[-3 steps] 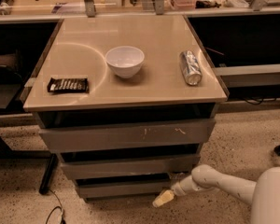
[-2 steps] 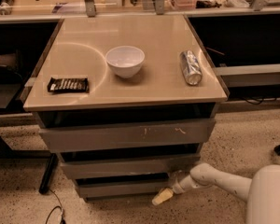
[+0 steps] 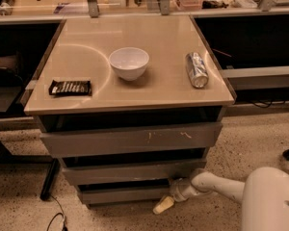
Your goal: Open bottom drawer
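Observation:
The bottom drawer (image 3: pixel 120 195) is the lowest of three grey drawers under the beige table top, with a plain flat front, and looks closed or nearly so. The middle drawer (image 3: pixel 125 172) and the wide top drawer (image 3: pixel 130 139), which has pale scratch marks, sit above it. My gripper (image 3: pixel 164 204) is at the end of the white arm (image 3: pixel 216 184) that comes in from the lower right. It hangs low near the floor, just off the bottom drawer's right end. One cream-coloured fingertip (image 3: pixel 163 206) points down and left.
On the table top (image 3: pixel 159 90) stand a white bowl (image 3: pixel 129 63), a crushed can (image 3: pixel 197 69) lying on its side and a dark snack bar (image 3: pixel 70 87). A black table leg (image 3: pixel 49 179) and a cable (image 3: pixel 55 219) are at the lower left on speckled floor.
The gripper has shifted slightly left, closer to the bottom drawer's right end. The drawers and table-top objects have not moved.

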`<control>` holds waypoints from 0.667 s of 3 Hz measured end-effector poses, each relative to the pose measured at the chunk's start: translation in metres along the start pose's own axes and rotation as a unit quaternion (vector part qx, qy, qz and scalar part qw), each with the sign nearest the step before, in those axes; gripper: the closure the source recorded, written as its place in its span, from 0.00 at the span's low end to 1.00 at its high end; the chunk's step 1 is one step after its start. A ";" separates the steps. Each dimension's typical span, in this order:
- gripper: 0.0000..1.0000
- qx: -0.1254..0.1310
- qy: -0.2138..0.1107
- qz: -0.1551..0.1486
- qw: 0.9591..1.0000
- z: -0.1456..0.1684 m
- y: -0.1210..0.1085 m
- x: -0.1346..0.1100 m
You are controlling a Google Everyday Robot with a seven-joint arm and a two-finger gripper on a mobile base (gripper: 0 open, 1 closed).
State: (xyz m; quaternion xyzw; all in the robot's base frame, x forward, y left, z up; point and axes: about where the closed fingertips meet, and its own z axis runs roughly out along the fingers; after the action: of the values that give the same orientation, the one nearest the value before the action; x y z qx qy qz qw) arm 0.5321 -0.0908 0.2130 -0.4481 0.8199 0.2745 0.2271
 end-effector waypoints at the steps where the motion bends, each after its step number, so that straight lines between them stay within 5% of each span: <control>1: 0.00 -0.006 0.012 0.008 1.000 0.015 -0.001 0.014; 2: 0.00 -0.006 0.013 0.008 1.000 0.013 0.000 0.012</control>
State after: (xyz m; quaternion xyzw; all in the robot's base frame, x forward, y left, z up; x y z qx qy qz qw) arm 0.5280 -0.0901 0.1959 -0.4462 0.8247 0.2753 0.2121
